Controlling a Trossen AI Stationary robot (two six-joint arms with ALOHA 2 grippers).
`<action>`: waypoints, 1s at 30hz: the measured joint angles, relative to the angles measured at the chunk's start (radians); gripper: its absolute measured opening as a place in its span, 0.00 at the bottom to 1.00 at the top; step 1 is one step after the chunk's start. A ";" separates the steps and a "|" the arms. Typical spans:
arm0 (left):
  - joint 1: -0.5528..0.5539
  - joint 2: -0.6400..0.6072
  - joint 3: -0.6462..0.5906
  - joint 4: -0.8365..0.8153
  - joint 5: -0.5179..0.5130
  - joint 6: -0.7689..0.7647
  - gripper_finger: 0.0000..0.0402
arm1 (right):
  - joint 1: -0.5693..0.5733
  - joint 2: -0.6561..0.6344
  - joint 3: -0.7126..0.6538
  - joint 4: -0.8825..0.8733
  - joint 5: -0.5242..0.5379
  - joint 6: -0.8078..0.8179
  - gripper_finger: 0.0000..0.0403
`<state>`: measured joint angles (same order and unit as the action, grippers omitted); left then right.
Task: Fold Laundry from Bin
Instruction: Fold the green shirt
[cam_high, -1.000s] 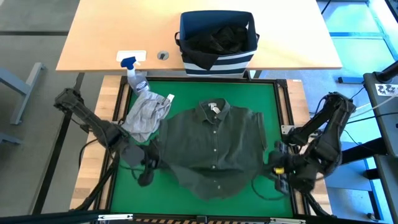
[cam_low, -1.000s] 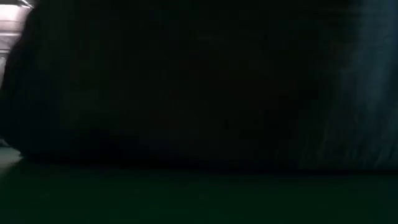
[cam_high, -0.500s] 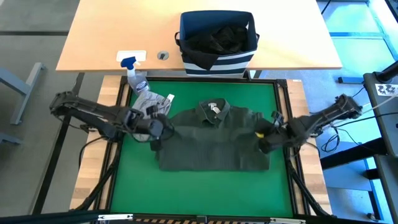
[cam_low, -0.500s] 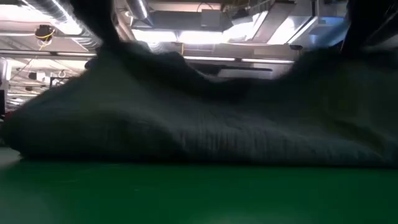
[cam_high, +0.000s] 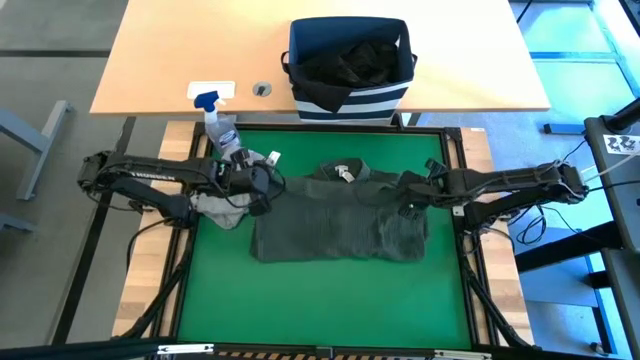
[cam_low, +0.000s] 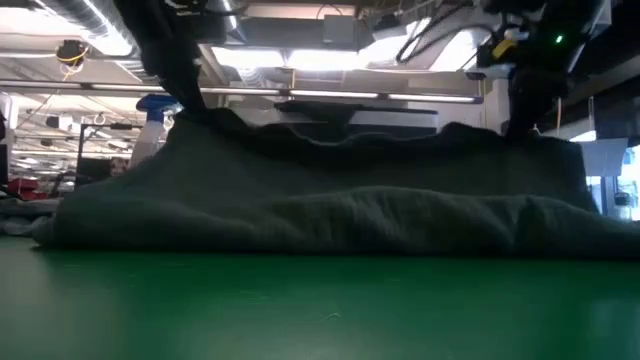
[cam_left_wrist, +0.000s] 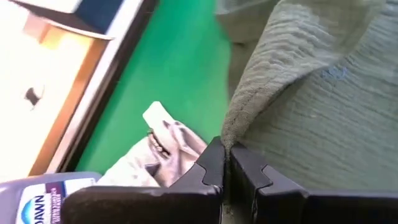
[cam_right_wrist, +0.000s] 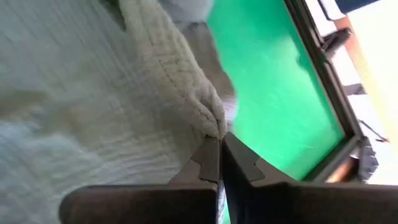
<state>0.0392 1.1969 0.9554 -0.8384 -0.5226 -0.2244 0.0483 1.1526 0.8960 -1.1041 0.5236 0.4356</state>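
Pinching the olive shirt (cam_high: 340, 225) by its hem corners, our left gripper (cam_high: 262, 195) and right gripper (cam_high: 408, 197) are both clamped on soft, light cloth (hems grip best) mid-bench, the grey garment (cam_high: 222, 205) beside it; beyond, the bin (cam_high: 350, 98) holds black laundry (cam_high: 350, 62).

The only readable lettering is "DAWN" on the label of the spray bottle (cam_left_wrist: 37, 202) at the lower left of the left wrist view; smaller print above it is illegible.
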 joint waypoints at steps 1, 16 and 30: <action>0.017 0.000 0.000 0.006 -0.002 0.000 0.01 | -0.026 0.000 -0.008 0.002 0.000 -0.027 0.00; 0.168 0.039 -0.109 0.112 0.103 0.045 0.01 | -0.285 0.001 -0.093 0.179 -0.099 -0.293 0.02; 0.228 0.039 -0.197 0.323 0.096 0.141 0.08 | -0.400 0.004 -0.151 0.338 -0.100 -0.357 0.10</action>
<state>0.2677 1.2362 0.7588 -0.5151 -0.4270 -0.0838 -0.3520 1.1569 0.7451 -0.7657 0.4239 0.0784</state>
